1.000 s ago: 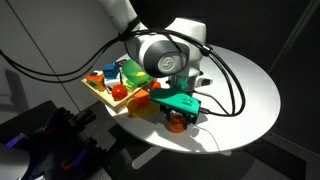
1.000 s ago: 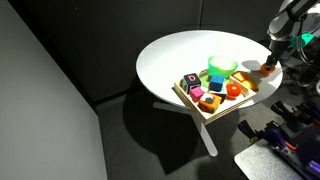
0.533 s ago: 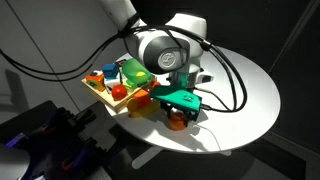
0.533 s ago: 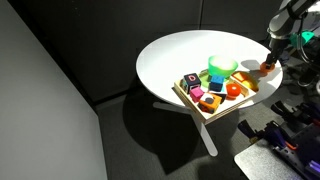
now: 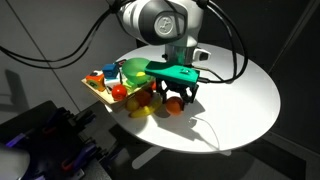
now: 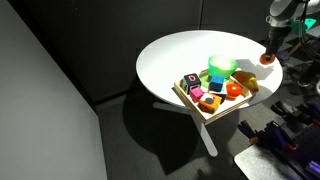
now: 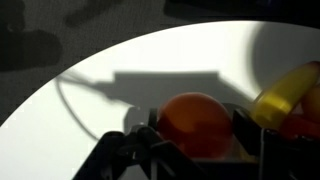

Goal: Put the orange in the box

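Fingers (image 7: 243, 125) of the gripper (image 7: 196, 135) fill the bottom of the wrist view, 1 at 9 o'clock and 1 at 3 o'clock of the orange (image 7: 195, 120). The jaws are closed part-way on it, so the fruit sits pinched between the 2 pads. Just past it, at 3 o'clock, curves a yellow banana (image 7: 287, 88) with something red under its tip. Beyond that lies the white table (image 7: 100, 70), crossed by the arm's dark shadow.

In both exterior views the gripper (image 5: 173, 101) points straight down and holds the orange (image 5: 174, 105) a little above the tabletop (image 5: 240, 90), outside the box. The box (image 5: 103, 98) lies at 9 o'clock of the gripper in an exterior view, near the table's edge, with a green bowl (image 5: 133, 70) at its far side and a red fruit (image 5: 118, 92) inside.

From the opposite side, the orange (image 6: 266, 59) hangs under the gripper (image 6: 267, 53) near the far rim of the table (image 6: 170, 55). The box (image 6: 188, 103) sits at 8 o'clock of it, packed with coloured pieces, the bowl (image 6: 222, 66) and a red fruit (image 6: 233, 90), with the banana (image 6: 250, 82) beside it.
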Controlling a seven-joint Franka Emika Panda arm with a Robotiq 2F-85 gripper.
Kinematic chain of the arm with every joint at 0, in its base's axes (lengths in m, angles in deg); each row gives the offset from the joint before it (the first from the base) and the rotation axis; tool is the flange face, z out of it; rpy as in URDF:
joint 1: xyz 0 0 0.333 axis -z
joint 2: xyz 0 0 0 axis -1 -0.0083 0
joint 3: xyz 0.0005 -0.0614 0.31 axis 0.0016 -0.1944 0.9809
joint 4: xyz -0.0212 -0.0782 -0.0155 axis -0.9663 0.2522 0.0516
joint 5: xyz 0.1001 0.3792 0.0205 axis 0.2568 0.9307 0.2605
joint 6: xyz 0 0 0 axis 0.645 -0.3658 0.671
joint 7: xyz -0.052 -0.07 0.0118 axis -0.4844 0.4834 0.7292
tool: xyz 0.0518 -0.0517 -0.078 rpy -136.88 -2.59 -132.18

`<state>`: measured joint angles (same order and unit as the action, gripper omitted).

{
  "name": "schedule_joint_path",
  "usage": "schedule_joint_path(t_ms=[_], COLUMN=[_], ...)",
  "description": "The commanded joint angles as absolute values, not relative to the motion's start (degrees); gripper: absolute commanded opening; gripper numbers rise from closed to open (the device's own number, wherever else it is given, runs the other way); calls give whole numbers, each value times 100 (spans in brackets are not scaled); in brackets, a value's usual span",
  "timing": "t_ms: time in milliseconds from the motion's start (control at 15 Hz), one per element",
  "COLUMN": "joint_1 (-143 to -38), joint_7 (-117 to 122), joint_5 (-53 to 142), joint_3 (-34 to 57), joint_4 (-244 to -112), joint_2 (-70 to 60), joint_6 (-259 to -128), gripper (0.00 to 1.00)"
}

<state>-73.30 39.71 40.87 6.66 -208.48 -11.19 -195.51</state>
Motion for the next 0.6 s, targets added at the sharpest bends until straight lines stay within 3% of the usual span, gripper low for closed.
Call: schedule_joint_path(t_ms=[0, 533], joint_1=[-7452, -7766], joint_7=[3837, 4023], joint_5=[3935, 4066], joint_3=[719, 953], joint_4=[-21105, -21601], joint_2=[-527, 326], joint_6=[-19312, -19306], gripper=[50, 50])
